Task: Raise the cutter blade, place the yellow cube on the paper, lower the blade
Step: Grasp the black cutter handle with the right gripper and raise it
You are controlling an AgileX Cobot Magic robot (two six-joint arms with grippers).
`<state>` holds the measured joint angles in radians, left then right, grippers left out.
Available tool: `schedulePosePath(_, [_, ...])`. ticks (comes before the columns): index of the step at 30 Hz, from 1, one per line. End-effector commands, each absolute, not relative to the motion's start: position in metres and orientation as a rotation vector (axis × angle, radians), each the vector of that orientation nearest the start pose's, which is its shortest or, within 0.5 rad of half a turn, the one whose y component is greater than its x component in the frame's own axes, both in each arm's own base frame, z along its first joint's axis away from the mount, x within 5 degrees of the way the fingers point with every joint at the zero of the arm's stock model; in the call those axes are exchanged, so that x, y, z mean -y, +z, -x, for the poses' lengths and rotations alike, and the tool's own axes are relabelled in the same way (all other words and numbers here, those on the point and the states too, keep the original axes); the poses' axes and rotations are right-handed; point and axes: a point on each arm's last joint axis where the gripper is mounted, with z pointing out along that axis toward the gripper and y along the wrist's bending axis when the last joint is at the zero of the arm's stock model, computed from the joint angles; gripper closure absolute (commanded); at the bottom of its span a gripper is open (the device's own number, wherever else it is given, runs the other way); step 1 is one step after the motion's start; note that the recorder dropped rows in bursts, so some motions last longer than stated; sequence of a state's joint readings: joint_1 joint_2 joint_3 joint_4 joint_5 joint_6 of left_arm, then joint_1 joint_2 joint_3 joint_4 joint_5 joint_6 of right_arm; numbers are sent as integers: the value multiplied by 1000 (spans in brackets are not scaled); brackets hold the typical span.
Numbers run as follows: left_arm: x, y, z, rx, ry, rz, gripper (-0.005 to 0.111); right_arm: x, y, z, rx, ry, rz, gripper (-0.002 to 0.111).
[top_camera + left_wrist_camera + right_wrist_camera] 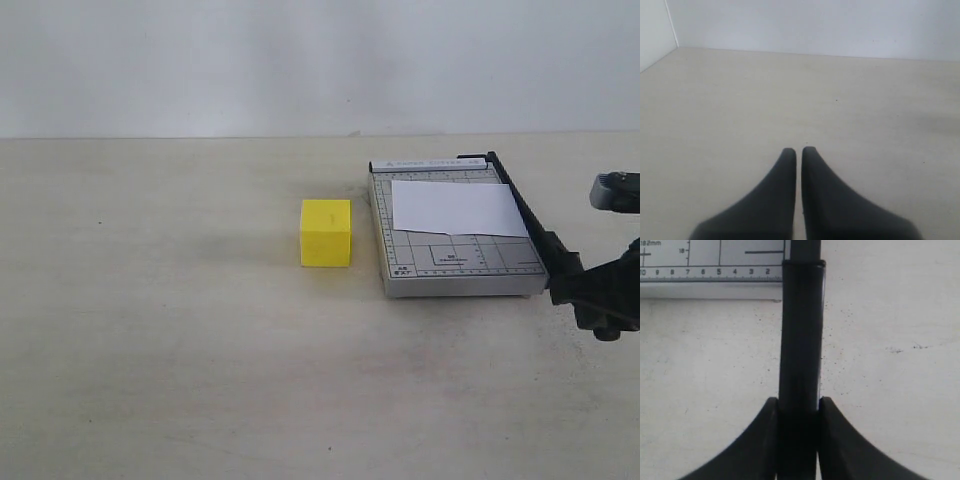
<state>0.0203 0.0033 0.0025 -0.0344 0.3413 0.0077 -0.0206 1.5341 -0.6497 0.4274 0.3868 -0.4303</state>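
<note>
Looks matt and finely speckled on the pale desk (pixel 150 350), smooth and plastic-like on the yellow cube (pixel 326 233), thin matt white on the paper (pixel 458 208). Reads as grey painted metal with printed grid lines on the trimmer base (pixel 460 262). Shows smooth, faintly glossy black on the cutter blade (pixel 800 340) handle, duller matt black on the right claw (pixel 799 407) and left claw (pixel 799 150).

The cube (pixel 325 233) is bright yellow, the paper (pixel 455 208) plain white, the base (pixel 450 262) grey with black grid lines, the blade (pixel 519 205) black, the table (pixel 150 330) beige.
</note>
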Motion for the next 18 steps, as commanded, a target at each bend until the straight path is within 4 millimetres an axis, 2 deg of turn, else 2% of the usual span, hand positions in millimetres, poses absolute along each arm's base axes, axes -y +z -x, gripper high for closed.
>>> schedulePosePath(1, [0,183,-54,-1816,-21,29,102,-8,164,-256,-2720,203,74,108])
schedulePosePath(4, [0,183,-54,-1816,-21,29,102,-10,181,-262,-2687,219,91,108])
schedulePosePath(12, [0,183,-54,-1816,-21,29,102,-12,252,-285,-2493,229,143,108])
schedulePosePath(18, [0,183,-54,-1816,-21,29,102,-13,289,-301,-2371,234,137,108])
